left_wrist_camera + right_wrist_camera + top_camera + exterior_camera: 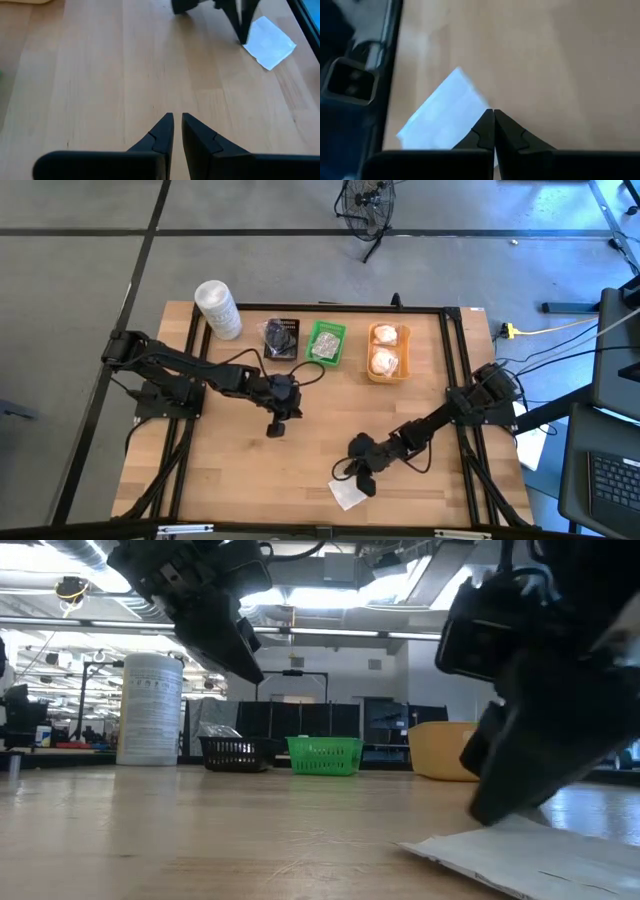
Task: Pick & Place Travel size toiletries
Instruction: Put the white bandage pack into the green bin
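Note:
A flat white square sachet point(346, 496) lies near the table's near edge, also seen in the left wrist view point(270, 42), the low view point(530, 855) and the right wrist view point(442, 120). My right gripper point(365, 481) point(494, 114) comes down on it, shut at its edge. My left gripper point(277, 427) point(177, 119) hovers over bare wood at mid-table, shut and empty. At the far edge, black pads sit in a black tray point(282, 338), a silvery pack sits in a green tray point(327, 342), and two white wrapped bundles sit in an orange tray point(387, 350). My right gripper has its fingertips closed on the sachet's edge, at a corner point(481, 106), coming from above and slanting down from the table's right. Only the finger ends point(497, 808) reach it. The sachet's near part point(450, 848) lies on the table, and the held edge sits slightly raised.
A tall white cylindrical tub point(217, 308) stands at the far left corner beside the trays. Black frame rails point(455, 380) run along the table's sides. Bare wood point(230, 470) lies between the arms and at the near left.

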Motion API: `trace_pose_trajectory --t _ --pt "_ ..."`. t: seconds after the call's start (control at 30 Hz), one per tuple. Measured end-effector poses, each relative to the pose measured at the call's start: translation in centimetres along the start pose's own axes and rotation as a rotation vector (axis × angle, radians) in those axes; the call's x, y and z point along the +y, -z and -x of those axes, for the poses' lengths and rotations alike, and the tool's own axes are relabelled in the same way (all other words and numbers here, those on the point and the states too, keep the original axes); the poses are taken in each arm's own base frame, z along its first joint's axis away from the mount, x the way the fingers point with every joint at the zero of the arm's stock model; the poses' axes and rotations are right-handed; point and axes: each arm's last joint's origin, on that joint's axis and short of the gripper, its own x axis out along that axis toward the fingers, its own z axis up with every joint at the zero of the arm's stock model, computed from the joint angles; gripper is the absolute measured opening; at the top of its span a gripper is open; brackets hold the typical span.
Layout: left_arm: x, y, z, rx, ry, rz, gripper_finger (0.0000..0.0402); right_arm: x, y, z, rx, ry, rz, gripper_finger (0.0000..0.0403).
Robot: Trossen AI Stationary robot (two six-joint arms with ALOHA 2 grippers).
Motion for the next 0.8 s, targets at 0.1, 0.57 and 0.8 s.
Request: trace_pose_trajectory --t 0.1,0.57,0.8 --pt "-0.2 0.1 -0.1 0.009 0.006 -0.009 0.0031 -0.5 -0.3 0.0 -0.06 0.067 -0.047 0.0003" --pt "-0.8 0.2 -0.2 0.015 0.02 -0.025 0.0031 1.2 -1.9 1.9 -0.088 -0.065 0.052 0.0002" --pt "-0.8 0.2 -0.2 0.016 0.02 -0.033 0.0031 2.3 -0.5 2.1 0.024 -0.156 0.096 0.0003"
